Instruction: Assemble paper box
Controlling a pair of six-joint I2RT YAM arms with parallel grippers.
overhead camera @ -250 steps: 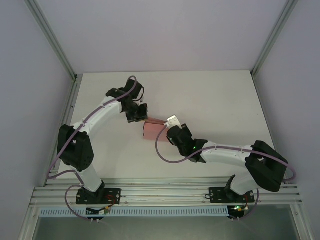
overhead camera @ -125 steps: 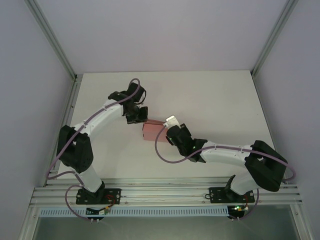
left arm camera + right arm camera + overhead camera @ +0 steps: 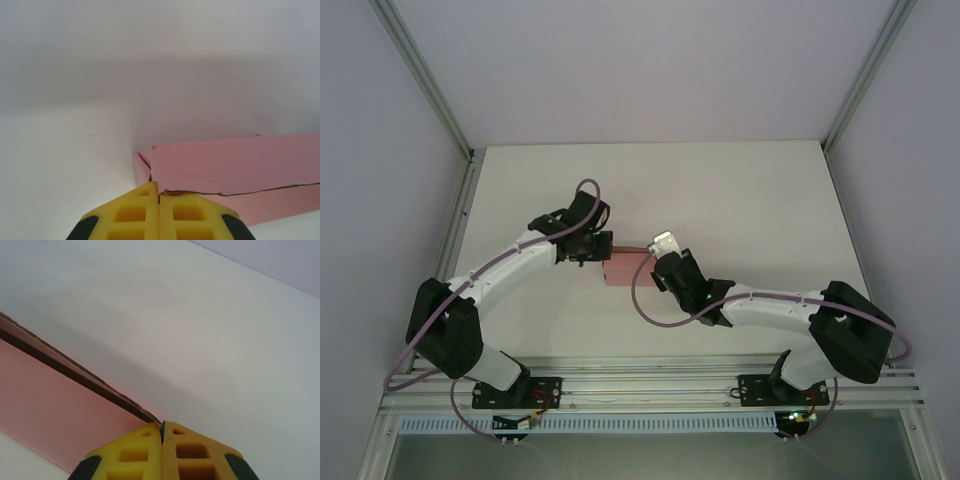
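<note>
Left pincer lower, on paper box

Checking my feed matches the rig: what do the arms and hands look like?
The left arm and right arm have white links, black joints and a looping purple cable. The left hand and right hand have yellow fingers with rectangular recesses.

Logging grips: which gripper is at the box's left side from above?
The left gripper, at the paper box's far-left corner; the right gripper is far-right.
</note>
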